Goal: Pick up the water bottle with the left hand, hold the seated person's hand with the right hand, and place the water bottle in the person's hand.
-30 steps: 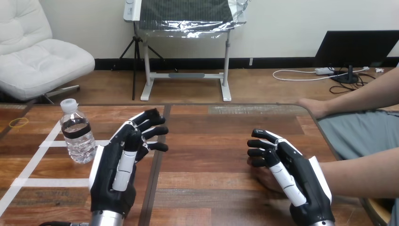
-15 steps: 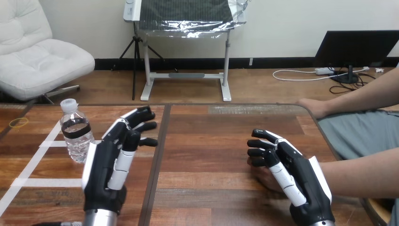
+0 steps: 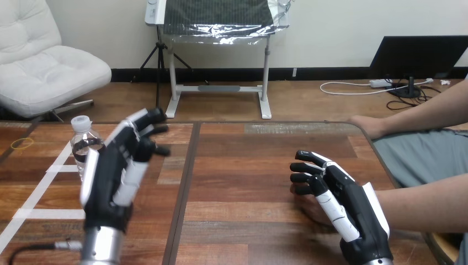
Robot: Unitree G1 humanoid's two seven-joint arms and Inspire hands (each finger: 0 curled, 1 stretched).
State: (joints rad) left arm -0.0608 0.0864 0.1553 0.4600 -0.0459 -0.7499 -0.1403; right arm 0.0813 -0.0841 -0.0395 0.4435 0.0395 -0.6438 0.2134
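Observation:
A clear water bottle (image 3: 81,138) with a white cap and a black band stands upright at the table's left. My left hand (image 3: 107,179) is raised right beside it, open with bent fingers, and covers the bottle's lower right side; I cannot tell whether they touch. My right hand (image 3: 345,204) hovers at the right, back up, above the person's hand (image 3: 310,214), its fingers curled. The person's forearm (image 3: 425,208) comes in from the right edge.
The person's other hand (image 3: 367,126) rests on the table's far right corner. White tape lines (image 3: 38,190) cross the wooden table (image 3: 248,165) at the left, and a yellow rubber band (image 3: 22,143) lies near the left edge.
My left hand has risen and moved left towards the bottle, now covering part of it. My right hand and the person's hands have stayed still.

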